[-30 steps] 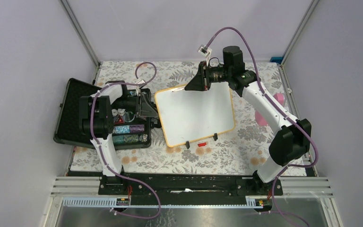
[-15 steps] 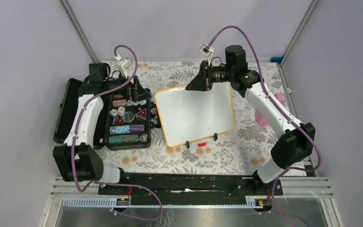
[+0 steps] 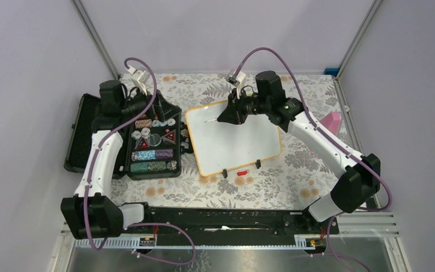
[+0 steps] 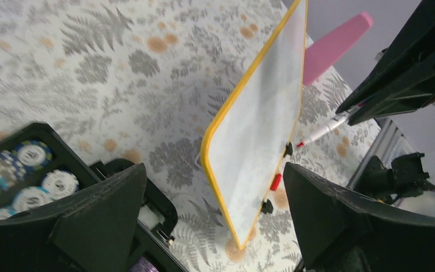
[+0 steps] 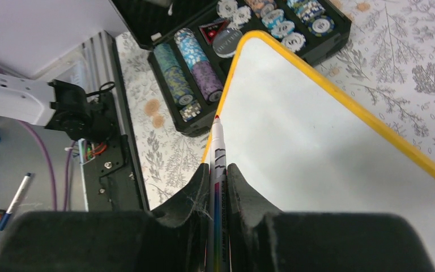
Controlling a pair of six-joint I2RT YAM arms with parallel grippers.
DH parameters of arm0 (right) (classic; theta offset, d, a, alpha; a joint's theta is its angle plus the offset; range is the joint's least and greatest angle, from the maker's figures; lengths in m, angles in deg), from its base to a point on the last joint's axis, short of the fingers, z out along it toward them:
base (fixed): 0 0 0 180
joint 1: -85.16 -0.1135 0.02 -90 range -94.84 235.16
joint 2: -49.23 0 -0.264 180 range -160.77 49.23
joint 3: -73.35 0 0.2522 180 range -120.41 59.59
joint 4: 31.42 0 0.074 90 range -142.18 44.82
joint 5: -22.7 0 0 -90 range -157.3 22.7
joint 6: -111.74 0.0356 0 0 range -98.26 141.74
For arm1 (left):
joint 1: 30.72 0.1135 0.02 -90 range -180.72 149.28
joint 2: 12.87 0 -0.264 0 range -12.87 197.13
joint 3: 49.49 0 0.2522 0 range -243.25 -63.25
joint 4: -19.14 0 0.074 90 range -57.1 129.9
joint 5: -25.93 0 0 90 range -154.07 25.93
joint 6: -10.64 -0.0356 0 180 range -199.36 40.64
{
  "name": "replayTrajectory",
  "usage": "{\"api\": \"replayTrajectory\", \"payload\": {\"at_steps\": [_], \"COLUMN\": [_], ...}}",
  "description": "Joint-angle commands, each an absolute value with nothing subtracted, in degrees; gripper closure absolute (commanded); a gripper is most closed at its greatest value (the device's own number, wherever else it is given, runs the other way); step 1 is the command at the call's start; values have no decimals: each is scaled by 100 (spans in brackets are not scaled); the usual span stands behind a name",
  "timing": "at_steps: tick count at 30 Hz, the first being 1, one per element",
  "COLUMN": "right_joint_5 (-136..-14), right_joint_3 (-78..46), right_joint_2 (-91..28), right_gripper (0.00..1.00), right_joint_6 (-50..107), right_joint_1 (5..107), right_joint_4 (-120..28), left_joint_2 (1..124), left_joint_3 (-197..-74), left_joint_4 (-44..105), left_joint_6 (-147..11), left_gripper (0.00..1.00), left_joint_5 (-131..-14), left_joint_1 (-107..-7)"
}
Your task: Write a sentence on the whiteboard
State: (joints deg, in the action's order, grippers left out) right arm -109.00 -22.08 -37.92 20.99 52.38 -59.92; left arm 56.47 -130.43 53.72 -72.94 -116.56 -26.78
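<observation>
a: top external, where's the whiteboard (image 3: pixel 235 141)?
b: flat on the floral table (image 3: pixel 272 187), long axis left-right, clip feet (image 3: pixel 225 173) on its near edge.
a: hands?
b: right gripper (image 3: pixel 220 119) clamps a marker (image 3: pixel 210 120), tip leftward; left gripper (image 3: pixel 160 111) gapes wide.

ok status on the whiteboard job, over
Right hand shut on marker, tip at far-left corner of whiteboard. Left hand open, empty, by chip case. Whiteboard blank, nothing lying on it.
</observation>
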Motion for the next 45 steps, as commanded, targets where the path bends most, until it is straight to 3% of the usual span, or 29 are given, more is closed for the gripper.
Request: {"api": "replayTrajectory", "payload": {"at_steps": [1,6,11,17,33,38,45], "right_joint_5": [-10125,-9834,-9764,-9794,-9350,-9273,-9203], "right_joint_3": [-1989,-1875,-1971,-2040,-2578,-2687,-2636], "right_joint_2": [-3593,-3715,-3803,-3886,-4282,-4310,-4323], "right_gripper": [100,100,100,100,100,100,100], "right_joint_6": [1883,1884,1948,1971,1927,1922,1886], "right_joint_1": [4951,4675,4583,4515,4419,4408,4406], "right_joint_4": [-5572,-5429,-5419,-5450,-5599,-5657,-5670], "left_joint_2": [5645,5875,6077,6327,6588,6590,6588], "left_joint_3": [-12630,-12465,-12337,-12319,-12153,-12116,-12147], "left_joint_4": [4803,4794,4417,4100,3598,3615,3731], "left_joint_6": [-7177,-7391,-7205,-7058,-6680,-6694,-6786], "left_gripper": [1,2,23,32,92,100,100], "left_joint_5": [-11851,-11775,-11882,-12029,-11921,-11899,-11836], "left_joint_1": [-2919,-3367,-3397,-3397,-3397,-3397,-3397]}}
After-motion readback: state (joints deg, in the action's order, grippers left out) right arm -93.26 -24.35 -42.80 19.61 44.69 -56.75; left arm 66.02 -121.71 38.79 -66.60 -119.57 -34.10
